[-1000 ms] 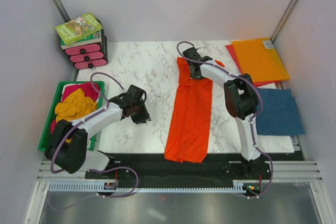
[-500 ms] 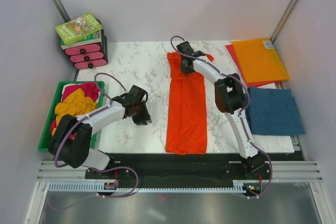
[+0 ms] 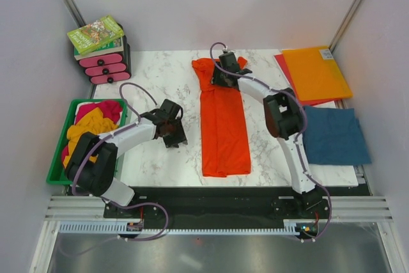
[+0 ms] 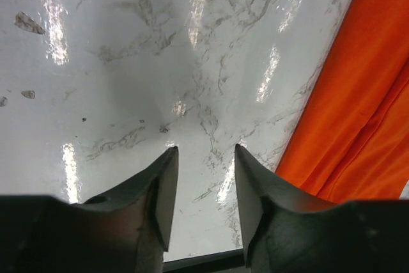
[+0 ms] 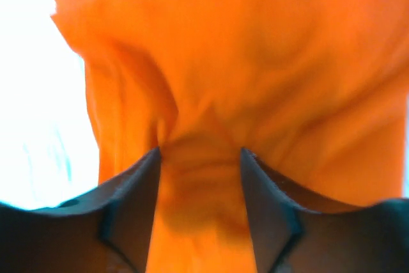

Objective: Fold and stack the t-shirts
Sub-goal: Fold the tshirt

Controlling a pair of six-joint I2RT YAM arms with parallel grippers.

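The bright orange t-shirt point(image 3: 222, 132) lies as a long narrow strip down the middle of the marble table, its far end bunched. My right gripper point(image 3: 220, 76) hovers over that far end. In the right wrist view its jaws stand apart point(image 5: 200, 151) with rumpled orange cloth point(image 5: 223, 62) lying loose between and below them. My left gripper point(image 3: 174, 133) is open over bare marble, left of the shirt; in its wrist view point(image 4: 206, 151) nothing sits between the fingers and the shirt's edge point(image 4: 358, 113) shows at the right. A teal-blue t-shirt point(image 3: 335, 135) lies flat at the right.
A green basket point(image 3: 59, 148) at the left holds a mustard-yellow tee point(image 3: 89, 127) and a magenta one point(image 3: 110, 108). Orange and red folders point(image 3: 315, 71) lie at the back right. A pink drawer unit point(image 3: 102, 67) with books on top stands at the back left.
The right gripper dragged the shirt's far end to the left and then opened, letting it go. The strip now lies straighter and further left. The left gripper opened wider.
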